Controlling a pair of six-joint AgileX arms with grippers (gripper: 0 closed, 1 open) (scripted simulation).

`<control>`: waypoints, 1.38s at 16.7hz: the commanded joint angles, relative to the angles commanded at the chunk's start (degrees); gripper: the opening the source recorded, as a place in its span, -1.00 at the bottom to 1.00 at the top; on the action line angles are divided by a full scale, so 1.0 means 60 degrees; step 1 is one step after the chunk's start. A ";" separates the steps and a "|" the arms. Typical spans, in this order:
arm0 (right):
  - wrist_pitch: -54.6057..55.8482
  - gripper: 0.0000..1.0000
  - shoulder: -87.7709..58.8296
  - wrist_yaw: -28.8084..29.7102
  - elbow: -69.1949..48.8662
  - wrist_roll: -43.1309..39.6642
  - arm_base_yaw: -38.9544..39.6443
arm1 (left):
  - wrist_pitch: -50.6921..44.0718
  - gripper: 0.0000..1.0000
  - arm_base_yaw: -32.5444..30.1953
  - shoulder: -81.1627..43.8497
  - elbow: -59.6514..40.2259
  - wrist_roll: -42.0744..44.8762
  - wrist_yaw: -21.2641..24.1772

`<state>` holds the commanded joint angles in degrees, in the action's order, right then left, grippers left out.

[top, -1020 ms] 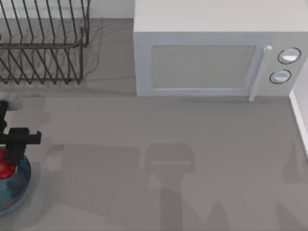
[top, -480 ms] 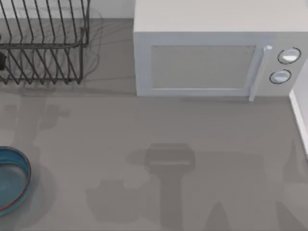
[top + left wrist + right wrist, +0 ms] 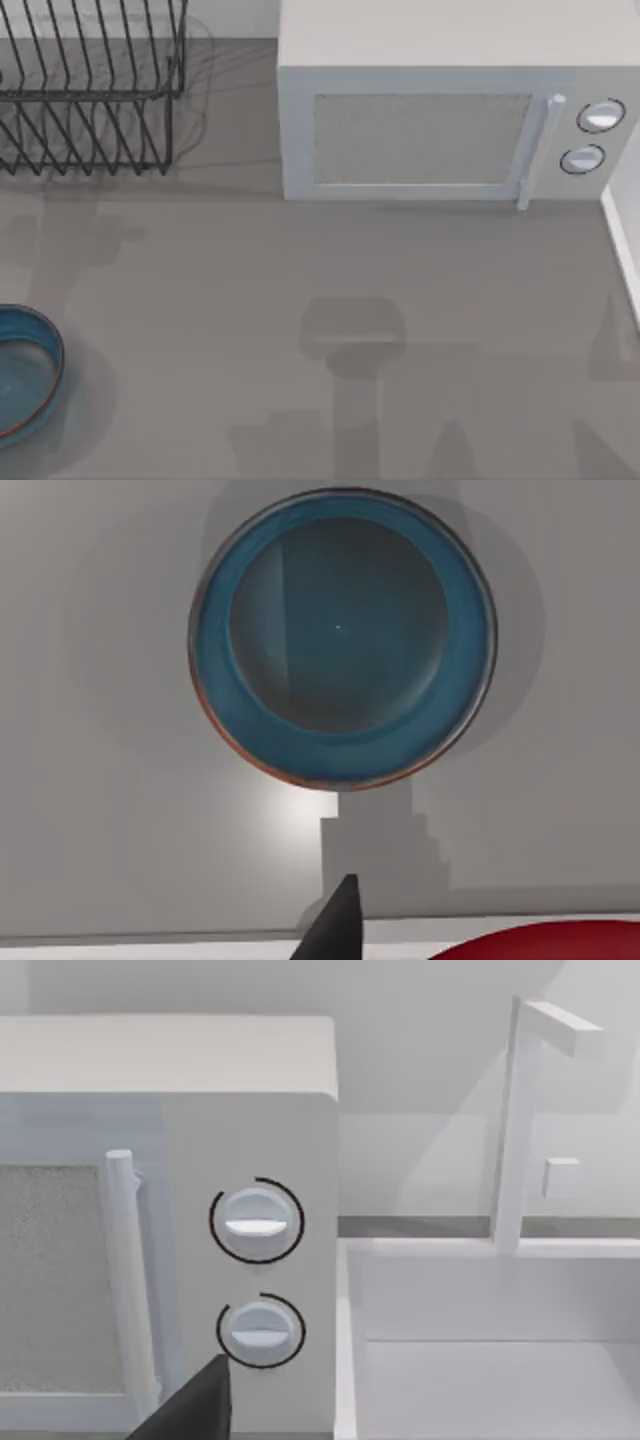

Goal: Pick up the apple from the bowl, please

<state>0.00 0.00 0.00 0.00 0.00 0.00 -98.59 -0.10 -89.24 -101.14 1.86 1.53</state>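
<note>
The glossy red apple [image 3: 545, 944] sits beside the left gripper's 1 visible dark finger [image 3: 335, 925], high above the translucent blue reddish-rimmed bowl [image 3: 215, 670]; the left gripper's jaws clasp the apple; whether the right gripper's jaws clasp anything I cannot tell.

Cut by the frame edge in my left wrist view, the apple [image 3: 545, 946] shows as a red sliver below the bowl [image 3: 342, 750]. Beside it, a single dark fingertip [image 3: 336, 928] of my left gripper pokes in; its jaws are closed on the apple. In the top view, the bowl [image 3: 45, 400] runs off the left edge. My right wrist view catches one dark finger [image 3: 195, 1408] below the microwave [image 3: 240, 1110] dials.
</note>
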 joint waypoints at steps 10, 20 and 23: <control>0.0000 1.00 0.0000 0.0000 0.0000 0.0000 0.0000 | 0.0777 -1.00 -0.2814 -0.3713 -0.2408 -0.2849 -0.0127; 0.0000 1.00 0.0000 0.0000 0.0000 0.0000 0.0000 | 0.1581 -1.00 -0.4987 -0.6211 -0.4034 -0.5041 -0.0210; 0.0000 1.00 0.0000 0.0000 0.0000 0.0000 0.0000 | 0.1950 -1.00 -0.4982 -0.6190 -0.3665 -0.5035 -0.0212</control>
<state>0.00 0.00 0.00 0.00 0.00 0.00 -86.89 -29.99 -126.39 -123.13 -28.35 0.26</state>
